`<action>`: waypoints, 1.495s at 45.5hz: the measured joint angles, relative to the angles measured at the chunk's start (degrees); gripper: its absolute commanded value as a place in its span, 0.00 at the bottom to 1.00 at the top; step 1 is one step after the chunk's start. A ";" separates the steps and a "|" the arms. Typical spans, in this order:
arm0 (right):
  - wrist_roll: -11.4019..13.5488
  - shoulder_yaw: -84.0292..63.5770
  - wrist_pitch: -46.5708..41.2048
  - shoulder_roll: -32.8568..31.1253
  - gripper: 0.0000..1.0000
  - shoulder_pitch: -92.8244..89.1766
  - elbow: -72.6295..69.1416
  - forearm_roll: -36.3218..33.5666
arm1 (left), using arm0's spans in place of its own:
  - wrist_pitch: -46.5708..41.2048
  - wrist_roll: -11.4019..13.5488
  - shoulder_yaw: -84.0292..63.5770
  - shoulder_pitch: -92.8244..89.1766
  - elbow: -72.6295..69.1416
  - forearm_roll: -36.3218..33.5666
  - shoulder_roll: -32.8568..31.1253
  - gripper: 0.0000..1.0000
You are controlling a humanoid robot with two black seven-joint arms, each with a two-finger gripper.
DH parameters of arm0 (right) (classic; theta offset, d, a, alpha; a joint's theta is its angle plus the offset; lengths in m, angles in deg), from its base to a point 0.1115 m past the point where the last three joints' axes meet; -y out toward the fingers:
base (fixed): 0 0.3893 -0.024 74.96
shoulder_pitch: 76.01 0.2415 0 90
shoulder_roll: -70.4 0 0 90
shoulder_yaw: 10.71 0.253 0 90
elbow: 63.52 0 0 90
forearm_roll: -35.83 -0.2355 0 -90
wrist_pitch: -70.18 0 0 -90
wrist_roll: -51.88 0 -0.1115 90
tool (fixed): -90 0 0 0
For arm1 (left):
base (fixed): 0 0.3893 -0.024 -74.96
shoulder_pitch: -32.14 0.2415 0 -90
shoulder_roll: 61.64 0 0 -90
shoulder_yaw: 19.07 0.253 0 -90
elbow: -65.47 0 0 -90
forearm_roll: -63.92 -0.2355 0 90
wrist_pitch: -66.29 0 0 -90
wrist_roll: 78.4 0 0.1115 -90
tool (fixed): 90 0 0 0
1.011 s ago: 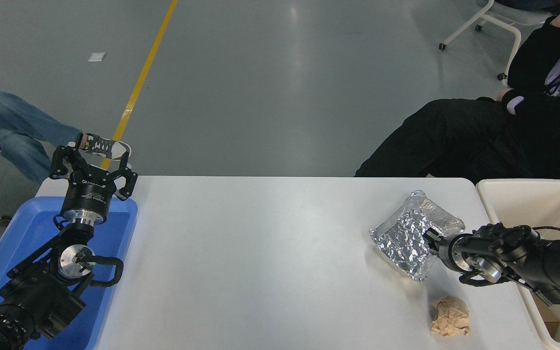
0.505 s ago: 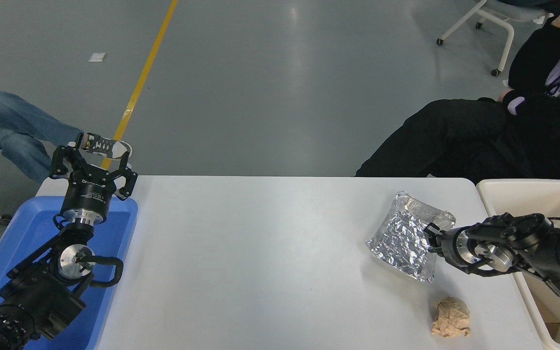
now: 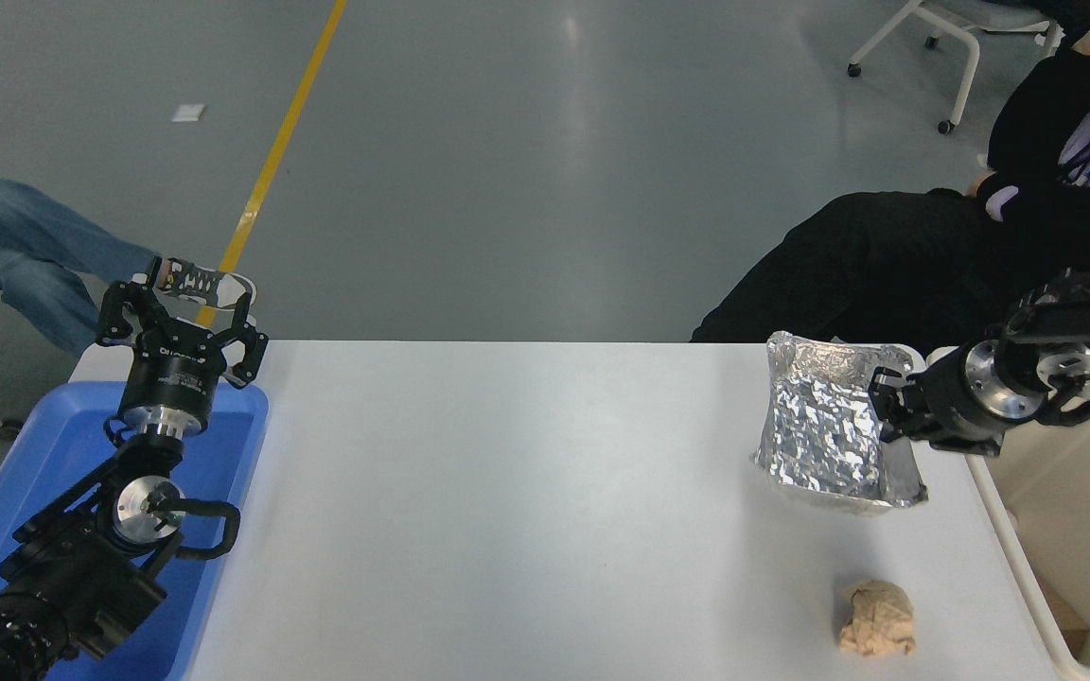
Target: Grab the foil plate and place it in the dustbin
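Silver crinkled foil plate (image 3: 824, 430); cream dustbin (image 3: 1065, 530); blue tray (image 3: 223, 454).

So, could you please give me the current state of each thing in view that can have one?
Foil plate: gripped at its right rim, tilted up, lifted off the table.
Right claw: shut on the foil plate.
Left claw: open, holding nothing, parked above the blue tray.
Dustbin: open-topped, at the table's right end.
Paper ball: crumpled, lying on the table.

Foil plate (image 3: 824, 430) above table (image 3: 507, 492), left of dustbin (image 3: 1056, 530); paper ball (image 3: 876, 618) nearer.
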State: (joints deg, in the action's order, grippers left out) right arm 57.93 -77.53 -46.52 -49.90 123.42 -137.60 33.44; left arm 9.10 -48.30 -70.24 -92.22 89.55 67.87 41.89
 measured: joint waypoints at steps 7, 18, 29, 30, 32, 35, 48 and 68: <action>0.06 -1.34 -5.27 -2.36 0.00 8.76 -3.09 0.64 | 0.00 0.00 0.00 0.00 0.00 0.00 0.00 0.99; 0.03 -3.54 -10.80 -4.33 0.00 20.17 -6.04 1.57 | -0.01 0.03 0.01 0.00 0.00 0.02 0.00 0.99; 0.02 -4.40 -12.65 -5.07 0.00 24.73 -7.23 2.90 | -0.02 0.03 0.01 0.00 0.00 0.00 0.00 0.99; 0.02 -4.44 -12.70 -5.11 0.00 24.85 -7.26 2.95 | -0.02 0.02 0.01 0.00 0.00 0.00 0.00 0.99; 0.02 -4.53 -12.72 -5.21 0.00 25.02 -7.27 3.09 | -0.02 0.02 0.00 0.00 0.00 0.01 0.00 0.99; 0.02 -4.80 -12.71 -5.49 0.00 25.10 -7.25 3.27 | -0.02 -0.03 0.00 0.00 0.00 0.01 0.00 0.99; 0.11 -6.30 -8.68 -9.57 0.00 19.05 -1.94 3.03 | -0.02 -0.04 -0.01 0.00 0.01 0.01 0.00 0.99; 0.10 -6.23 1.09 -13.39 0.00 -3.42 13.97 -5.37 | -0.02 0.00 -0.01 0.00 0.01 0.02 0.00 0.99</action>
State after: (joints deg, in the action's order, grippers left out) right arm 58.03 -83.76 -45.44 -63.29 120.01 -123.63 28.07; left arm 9.08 -48.29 -70.25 -92.22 89.55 67.89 41.89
